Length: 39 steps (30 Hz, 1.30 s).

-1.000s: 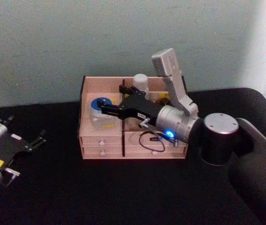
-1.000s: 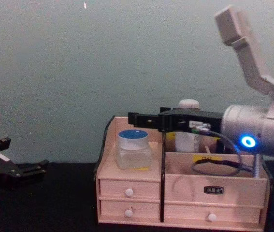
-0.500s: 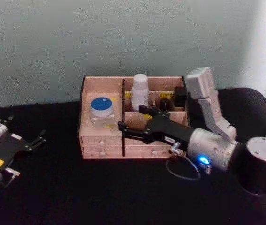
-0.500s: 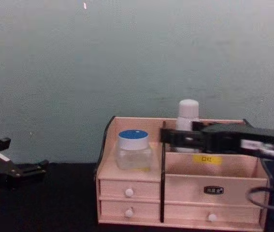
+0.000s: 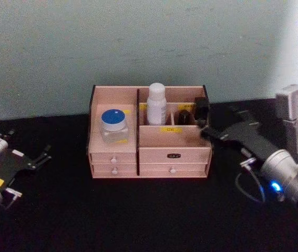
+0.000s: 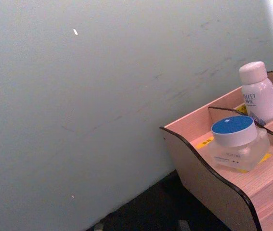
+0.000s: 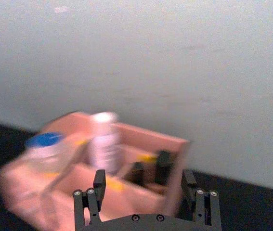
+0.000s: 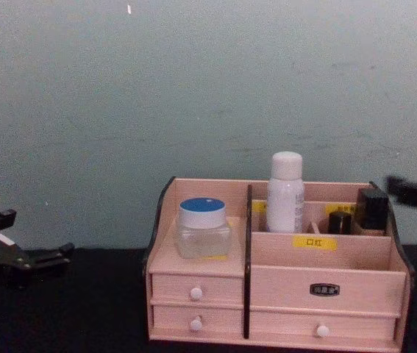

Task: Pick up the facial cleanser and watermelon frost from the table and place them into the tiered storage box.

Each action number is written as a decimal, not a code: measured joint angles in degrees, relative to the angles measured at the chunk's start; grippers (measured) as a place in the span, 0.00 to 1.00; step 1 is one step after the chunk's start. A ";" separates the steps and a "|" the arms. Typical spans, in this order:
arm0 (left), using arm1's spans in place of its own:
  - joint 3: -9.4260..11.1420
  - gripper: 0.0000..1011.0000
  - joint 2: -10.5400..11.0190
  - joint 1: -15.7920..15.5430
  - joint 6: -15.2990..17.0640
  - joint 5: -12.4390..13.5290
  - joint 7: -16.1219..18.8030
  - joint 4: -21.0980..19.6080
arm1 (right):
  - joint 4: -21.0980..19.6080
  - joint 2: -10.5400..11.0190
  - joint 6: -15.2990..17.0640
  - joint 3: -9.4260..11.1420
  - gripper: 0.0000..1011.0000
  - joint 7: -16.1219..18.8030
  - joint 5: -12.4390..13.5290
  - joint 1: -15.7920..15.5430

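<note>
Inside the stepped wooden tiered storage box, away from the right pincer spread empty, stands a glassy blue-capped jar.

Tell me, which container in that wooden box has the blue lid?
The squat clear jar in the tiered storage box, left compartment. The tall white bottle has a white cap; the small ones look dark.

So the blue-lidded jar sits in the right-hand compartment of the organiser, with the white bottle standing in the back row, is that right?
Not quite. The blue-lidded jar sits in the left-hand compartment of the organiser, left of the dark divider, as the head view shows. The white bottle does stand in the back row.
</note>
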 joint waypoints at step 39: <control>0.00 0.99 0.00 0.00 0.00 0.00 0.00 0.00 | 14.55 -10.66 -6.99 6.04 0.99 -18.86 -12.89 0.79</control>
